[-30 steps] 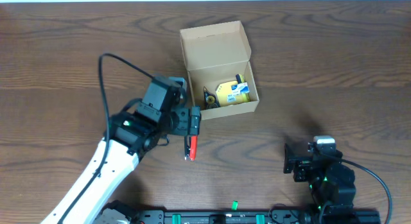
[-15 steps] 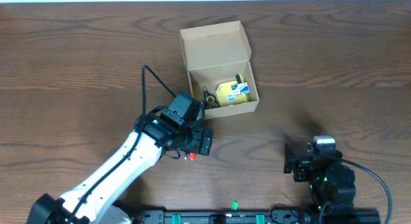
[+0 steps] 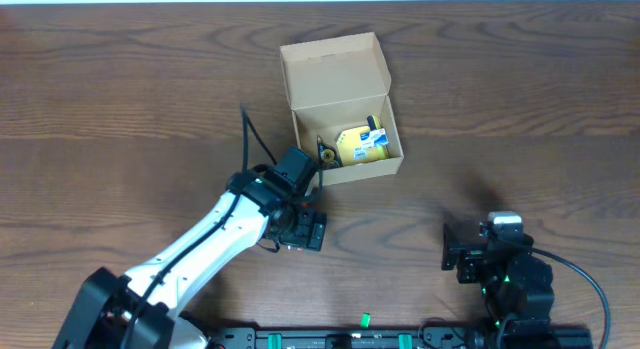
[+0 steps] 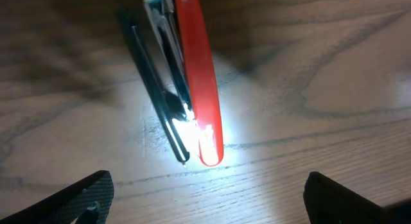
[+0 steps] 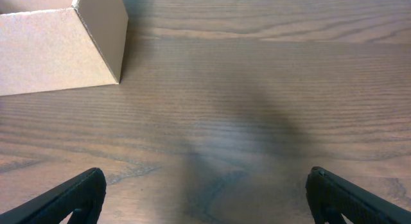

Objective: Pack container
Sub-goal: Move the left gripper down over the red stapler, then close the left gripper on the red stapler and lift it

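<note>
The container [image 3: 343, 109] is a tan cardboard box with its flap lid standing open at the back. A yellow item [image 3: 360, 145] and a small black clip [image 3: 326, 151] lie inside. In the left wrist view a red stapler [image 4: 196, 76] lies on the wood, lit brightly, just ahead of my left gripper [image 4: 205, 208]. That gripper is open, its fingers wide apart with nothing between them. From overhead the left gripper [image 3: 305, 229] covers the stapler. My right gripper [image 3: 453, 247] rests open near the front right, empty, with the box corner [image 5: 61, 47] ahead to its left.
The brown wooden table [image 3: 520, 109] stretches around the box. A rail with small green marks [image 3: 365, 317] runs along the front edge. The left arm's black cable [image 3: 250, 139] loops up beside the box.
The left arm has swung right and lowered over the red stapler, which now is covered in the overhead view. The right arm has not moved.
</note>
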